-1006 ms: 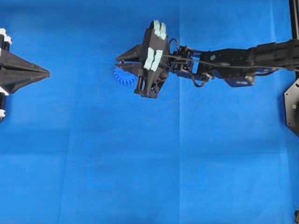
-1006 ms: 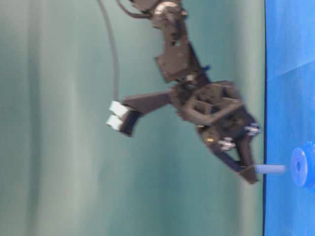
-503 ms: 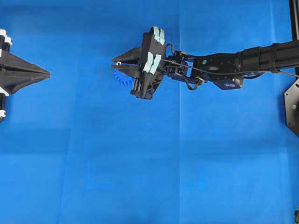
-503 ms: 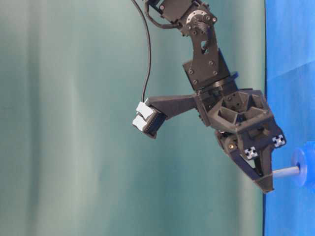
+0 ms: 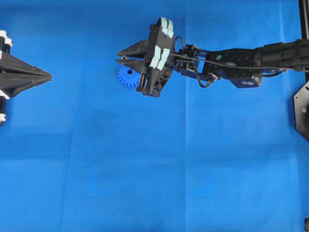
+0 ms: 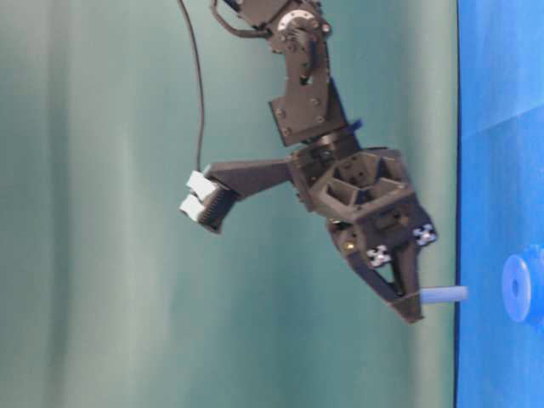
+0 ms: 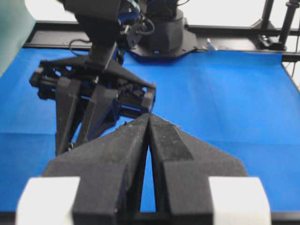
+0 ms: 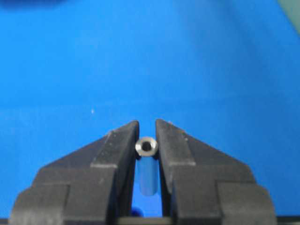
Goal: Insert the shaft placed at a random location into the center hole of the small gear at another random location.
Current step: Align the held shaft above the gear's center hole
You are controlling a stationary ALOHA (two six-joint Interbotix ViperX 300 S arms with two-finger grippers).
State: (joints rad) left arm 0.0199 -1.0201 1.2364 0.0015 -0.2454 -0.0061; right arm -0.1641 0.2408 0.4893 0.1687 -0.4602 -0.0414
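The right gripper [image 8: 147,136] is clamped on the shaft [image 8: 147,146], hanging well above the table beside the small gear [image 5: 127,77], which lies flat on the blue mat [image 5: 145,169]. The pin looks offset from the center hole [image 5: 129,71], so pressing down could strike the hub. The left gripper [image 7: 149,123] sits closed, far left.

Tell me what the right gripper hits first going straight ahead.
Probably the bare mat, pin first: the right gripper wrist view shows only mat ahead. The gear seems off to one side, though depth is unclear.
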